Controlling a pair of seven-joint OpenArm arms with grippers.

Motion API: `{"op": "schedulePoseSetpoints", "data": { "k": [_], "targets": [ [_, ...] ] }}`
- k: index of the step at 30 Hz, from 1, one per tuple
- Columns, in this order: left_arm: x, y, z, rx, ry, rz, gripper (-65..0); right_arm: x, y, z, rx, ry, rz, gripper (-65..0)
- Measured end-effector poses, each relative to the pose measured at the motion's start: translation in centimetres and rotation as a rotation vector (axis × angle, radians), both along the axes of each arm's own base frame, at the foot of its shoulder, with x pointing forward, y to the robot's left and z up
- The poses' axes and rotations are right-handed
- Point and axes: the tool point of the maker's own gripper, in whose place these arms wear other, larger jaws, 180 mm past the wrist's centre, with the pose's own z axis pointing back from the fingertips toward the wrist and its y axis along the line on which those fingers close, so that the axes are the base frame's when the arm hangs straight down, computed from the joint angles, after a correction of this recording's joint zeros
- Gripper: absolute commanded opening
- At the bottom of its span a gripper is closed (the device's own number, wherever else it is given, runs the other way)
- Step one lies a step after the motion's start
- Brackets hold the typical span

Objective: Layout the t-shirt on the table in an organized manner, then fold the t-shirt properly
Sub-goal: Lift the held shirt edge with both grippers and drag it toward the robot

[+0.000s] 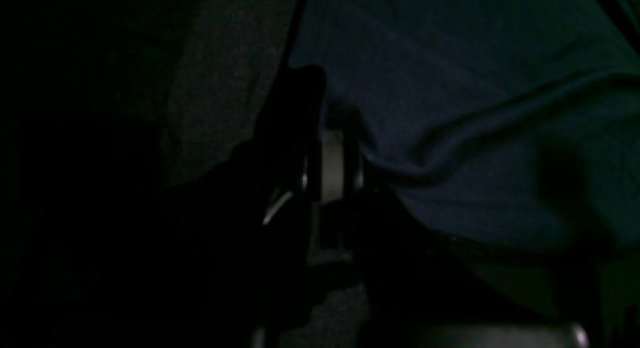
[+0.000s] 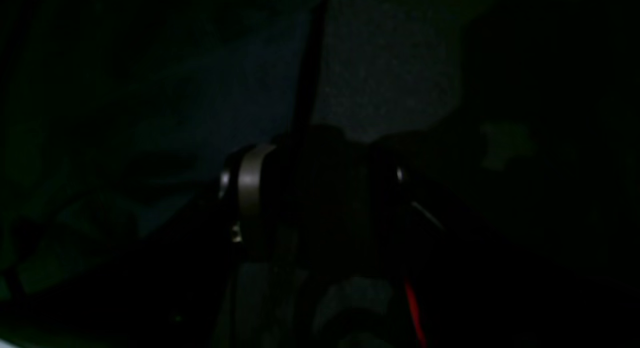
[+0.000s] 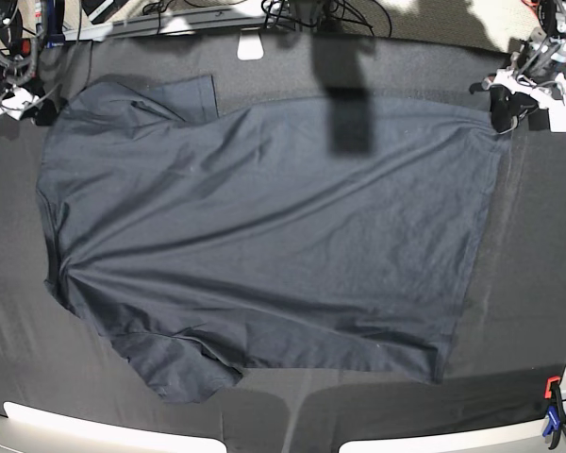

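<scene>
The dark navy t-shirt [image 3: 264, 236] lies spread across the black table [image 3: 538, 283], collar end at the left and hem at the right. My left gripper [image 3: 503, 111] sits at the shirt's far right hem corner. In the left wrist view it [image 1: 334, 157] is shut on the t-shirt's [image 1: 475, 137] edge, with folds running away from the pinch. My right gripper [image 3: 40, 106] is at the far left by the shoulder and sleeve. In the very dark right wrist view it [image 2: 322, 178] stands with its jaws partly open. What lies between them is too dark to make out.
Red and blue clamps [image 3: 552, 411] grip the table's near right corner. A white block [image 3: 251, 47] and tangled cables [image 3: 311, 14] lie along the back edge. Pale strips [image 3: 94, 429] mark the front edge. A dark shadow falls across the shirt's upper middle.
</scene>
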Motion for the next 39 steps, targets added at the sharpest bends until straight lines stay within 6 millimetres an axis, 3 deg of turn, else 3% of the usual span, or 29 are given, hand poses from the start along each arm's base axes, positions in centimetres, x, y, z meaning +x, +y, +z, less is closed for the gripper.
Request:
{"op": "schedulePoseSetpoints", "data": {
  "k": [7, 10, 16, 23, 31, 39],
  "targets": [
    [0.0, 0.0, 0.0, 0.0, -0.001, 0.0, -65.0, 3.1, 3.0, -0.3, 0.03, 0.005, 0.114, -36.4],
    [0.0, 0.0, 0.0, 0.0, -0.001, 0.0, -65.0, 3.3, 4.2, -0.8, 0.041, 0.023, 0.157, -36.4],
    [0.0, 0.0, 0.0, 0.0, -0.001, 0.0, -65.0, 3.3, 4.5, -0.9, 0.044, 0.025, 0.166, -36.4],
    [0.0, 0.0, 0.0, 0.0, 0.0, 0.0, -65.0, 2.1, 5.0, -1.4, 0.069, 0.025, 0.155, -36.4],
    [0.0, 0.0, 0.0, 0.0, -0.001, 0.0, -65.0, 0.3, 8.3, -1.8, 0.177, -0.016, 0.139, -36.4],
    [0.0, 0.0, 0.0, 0.0, -0.001, 0.0, -65.0, -2.3, 11.5, -0.8, 0.121, 0.009, 0.225, -36.4]
  ]
}}
